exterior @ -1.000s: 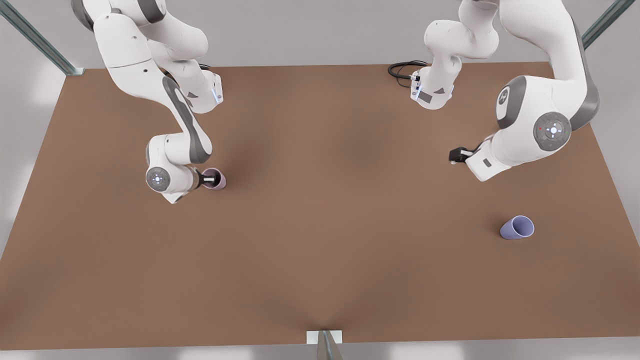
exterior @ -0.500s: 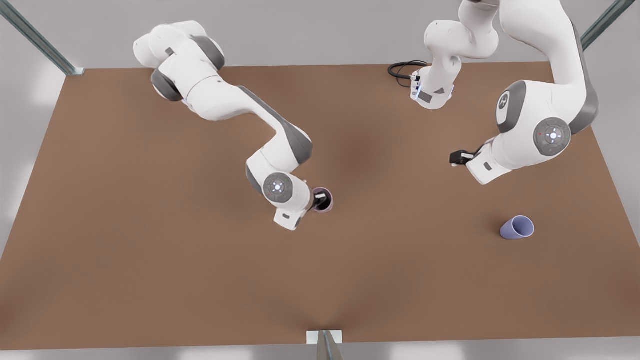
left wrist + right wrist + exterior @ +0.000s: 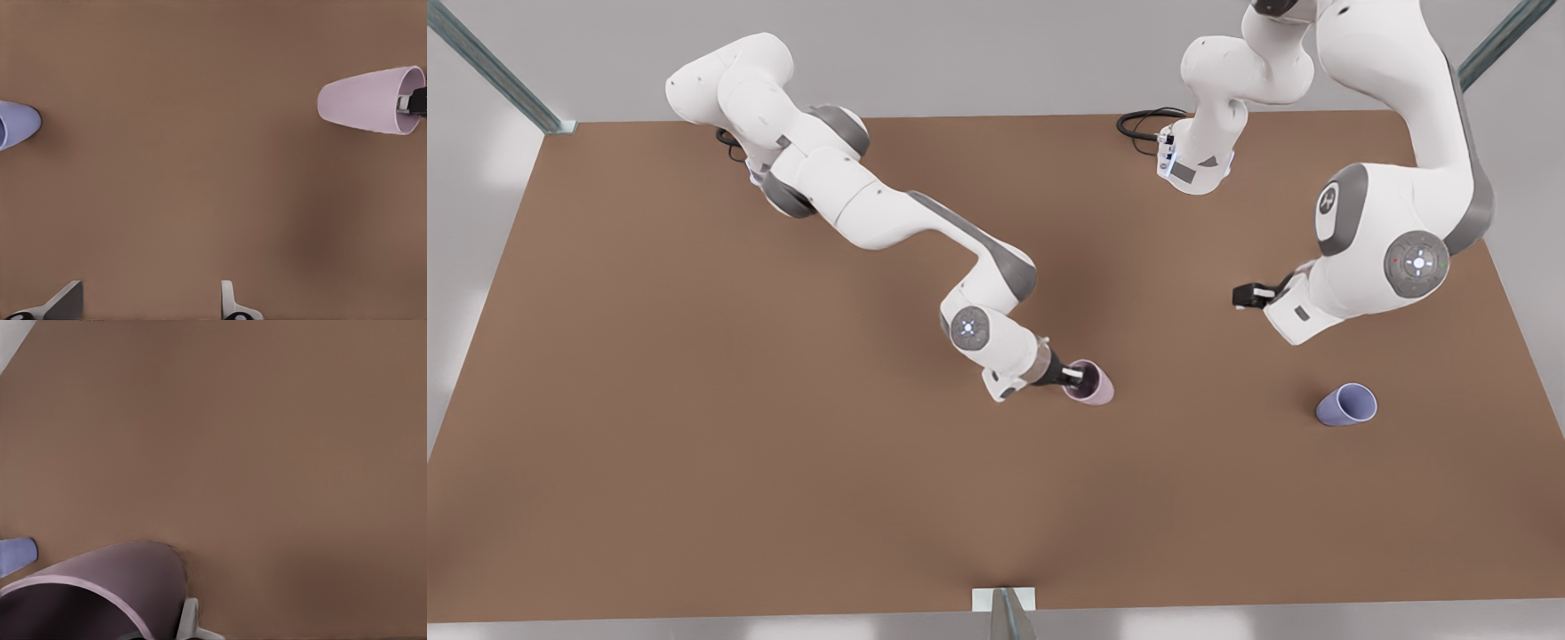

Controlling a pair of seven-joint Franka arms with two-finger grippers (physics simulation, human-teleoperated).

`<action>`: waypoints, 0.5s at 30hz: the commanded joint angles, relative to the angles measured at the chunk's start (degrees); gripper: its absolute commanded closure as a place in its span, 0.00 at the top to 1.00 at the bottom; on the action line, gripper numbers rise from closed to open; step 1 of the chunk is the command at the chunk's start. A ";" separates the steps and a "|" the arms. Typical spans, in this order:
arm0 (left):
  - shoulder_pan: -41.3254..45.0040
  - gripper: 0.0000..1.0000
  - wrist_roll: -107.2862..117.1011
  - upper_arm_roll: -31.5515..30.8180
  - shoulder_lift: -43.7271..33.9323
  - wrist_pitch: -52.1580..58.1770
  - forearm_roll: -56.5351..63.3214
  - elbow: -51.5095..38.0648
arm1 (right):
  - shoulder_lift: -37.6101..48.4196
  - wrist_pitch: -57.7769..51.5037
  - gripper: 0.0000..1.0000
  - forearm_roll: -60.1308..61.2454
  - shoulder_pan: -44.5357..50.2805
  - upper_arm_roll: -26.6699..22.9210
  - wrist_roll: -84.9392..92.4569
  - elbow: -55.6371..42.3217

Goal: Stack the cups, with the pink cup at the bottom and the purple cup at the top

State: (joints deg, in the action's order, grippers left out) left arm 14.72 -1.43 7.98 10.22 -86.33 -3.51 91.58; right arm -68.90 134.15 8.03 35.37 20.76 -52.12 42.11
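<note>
The pink cup hangs tilted near the table's middle, and I cannot tell if it touches the table. My right gripper is shut on its rim, with one finger inside. In the right wrist view the pink cup is close, with a finger against its outside. The purple cup stands alone toward the front view's right. My left gripper hovers open behind it, holding nothing. The left wrist view has its open gripper, the purple cup and the pink cup.
The brown table spreads wide around both cups. A black cable lies at the back edge by the arm's base. A metal bracket sits at the front edge's middle.
My right arm has swung from the front view's left to the table's middle, carrying the pink cup with it. The left arm shifted only slightly. The purple cup has not moved.
</note>
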 commanded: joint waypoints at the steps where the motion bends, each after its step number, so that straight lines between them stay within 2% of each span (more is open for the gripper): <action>1: 0.04 1.00 0.03 0.02 0.07 -0.50 0.26 -0.61 | 0.08 2.26 0.21 -0.30 0.22 -0.10 -20.03 -0.01; 4: 0.04 1.00 -0.06 0.46 1.21 -0.50 0.52 -0.70 | 0.08 -2.22 0.21 -2.76 0.49 -0.19 -15.47 0.07; 5: -0.04 1.00 -0.06 2.39 2.09 -0.59 0.26 -1.93 | 0.17 -3.98 0.21 -2.85 0.49 -0.28 -14.94 0.16; 7: -5.49 1.00 -2.96 3.36 7.35 -3.84 0.43 -7.20 | 0.17 -6.53 0.21 -3.99 0.66 -0.28 -12.21 0.34; 9: -10.76 1.00 -15.69 3.71 12.46 -12.19 0.61 -8.88 | 0.17 -6.88 0.21 -4.25 0.75 -0.19 -12.12 0.42; 10: -11.82 1.00 -21.59 3.80 13.34 -12.63 0.61 -8.44 | 0.17 -7.23 0.21 -4.25 0.75 -0.19 -12.12 0.42; 12: -14.72 1.00 -24.84 3.71 15.89 -17.46 3.07 -8.35 | 0.17 -7.93 0.21 -5.75 2.07 -0.28 -12.12 0.42; 15: -18.85 1.00 -27.04 3.71 18.43 -29.24 3.69 -3.51 | 0.26 -10.31 0.21 -6.53 2.33 -1.25 -11.60 0.42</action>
State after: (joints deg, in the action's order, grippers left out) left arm -3.31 -9.93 11.69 27.94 -102.73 -0.79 87.28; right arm -68.80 126.98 2.56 37.56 19.74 -59.29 42.56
